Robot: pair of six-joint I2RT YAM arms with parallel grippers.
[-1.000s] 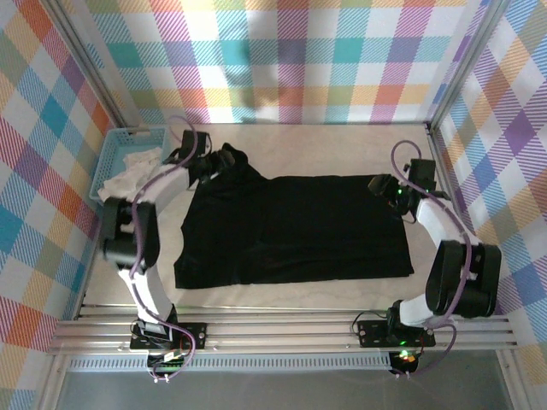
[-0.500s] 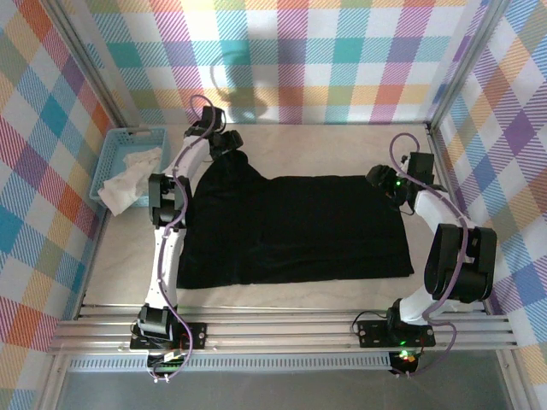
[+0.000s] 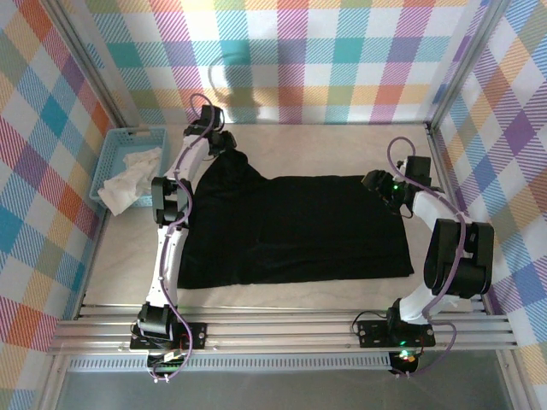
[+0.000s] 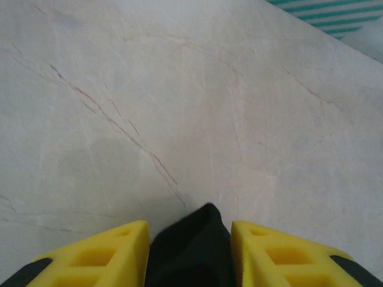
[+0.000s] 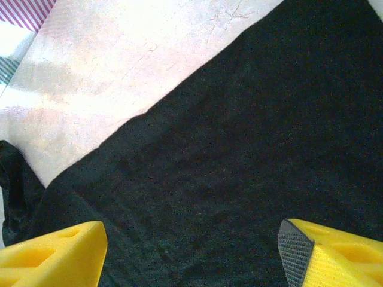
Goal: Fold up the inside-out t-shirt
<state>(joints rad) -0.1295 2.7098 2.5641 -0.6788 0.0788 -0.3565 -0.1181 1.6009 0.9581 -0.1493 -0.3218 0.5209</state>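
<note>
Pinching t-shirt (image 4: 190, 254) between left fingers (image 4: 128, 239)

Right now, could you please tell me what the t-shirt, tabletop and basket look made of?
The t-shirt looks like matte black knit fabric, likely cotton; a fine weave shows. The tabletop is a pale marble-look surface with thin reddish veins, possibly laminate. The basket seems light-blue plastic, given its perforated wall.

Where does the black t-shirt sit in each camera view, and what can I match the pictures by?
Top external: t-shirt spread flat across the middle of the tabletop, its far-left corner reaching toward the back.
Left wrist: t-shirt tip at bottom centre, inside the left claw.
Right wrist: t-shirt covers the lower right, most of the picture.
Shared landmark: the pale veined tabletop.
</note>
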